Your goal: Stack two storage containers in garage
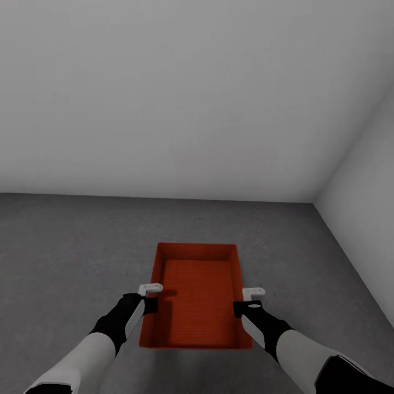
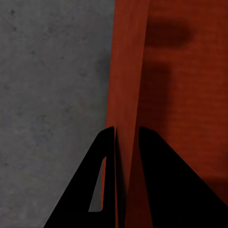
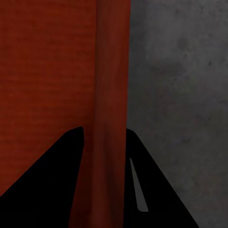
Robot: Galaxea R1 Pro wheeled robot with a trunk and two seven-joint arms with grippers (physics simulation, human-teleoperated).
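Observation:
One orange-red storage container (image 1: 200, 295) is in front of me, low over the dark grey garage floor (image 1: 65, 246); whether it rests on the floor I cannot tell. My left gripper (image 1: 152, 298) is shut on its left long wall. In the left wrist view that thin wall (image 2: 128, 71) runs between the two black fingers of the left gripper (image 2: 127, 133). My right gripper (image 1: 244, 303) is shut on the opposite wall. The right wrist view shows that wall (image 3: 111, 71) pinched in the right gripper (image 3: 104, 130). The container is empty, its ribbed bottom (image 3: 47, 71) bare.
A plain pale grey wall (image 1: 164, 98) stands straight ahead. A second wall (image 1: 366, 180) meets it in a corner at the right. Concrete floor lies open to the left and ahead of the container.

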